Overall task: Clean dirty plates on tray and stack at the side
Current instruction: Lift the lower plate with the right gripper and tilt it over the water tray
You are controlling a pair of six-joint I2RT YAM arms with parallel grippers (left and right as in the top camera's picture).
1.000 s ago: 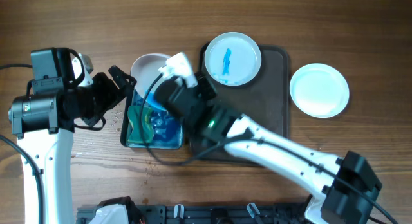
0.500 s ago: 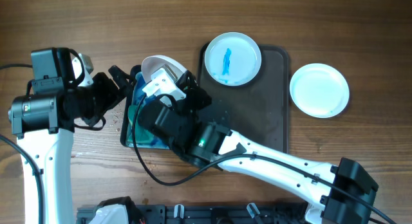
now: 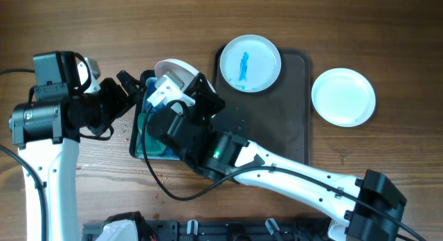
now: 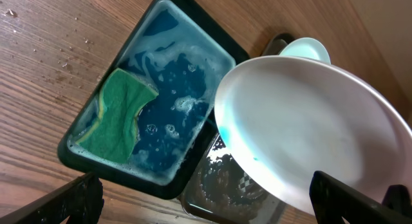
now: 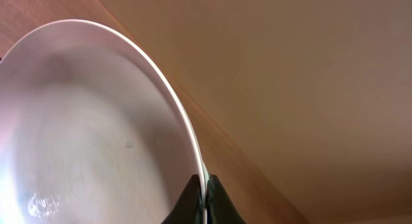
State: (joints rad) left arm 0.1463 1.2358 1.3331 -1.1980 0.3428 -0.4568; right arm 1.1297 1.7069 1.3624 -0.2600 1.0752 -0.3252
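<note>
While the right gripper (image 5: 205, 193) pinches the rim of the held plate (image 3: 172, 69), jaws pressed together on that thin edge, the plate hangs tilted above the blue tub (image 4: 193, 21), at 9 o'clock of the tray in the overhead view.

Three white plates show in all. The second plate (image 3: 250, 63) lies flat on the dark brown tray (image 3: 294, 137), at its 12 o'clock end, with one blue streak on its face. The third plate (image 3: 343, 96) rests on the wooden table (image 3: 387, 33), off the tray at 3 o'clock, its face plain white.

One tub holds blue soapy water and one green sponge (image 4: 116, 124), which lies toward 7 o'clock in the left wrist view. The left gripper (image 3: 123, 101), at 9 o'clock of the tub, has its jaws spread wide and holds nothing. Water drops dot the wood beside the tub.
</note>
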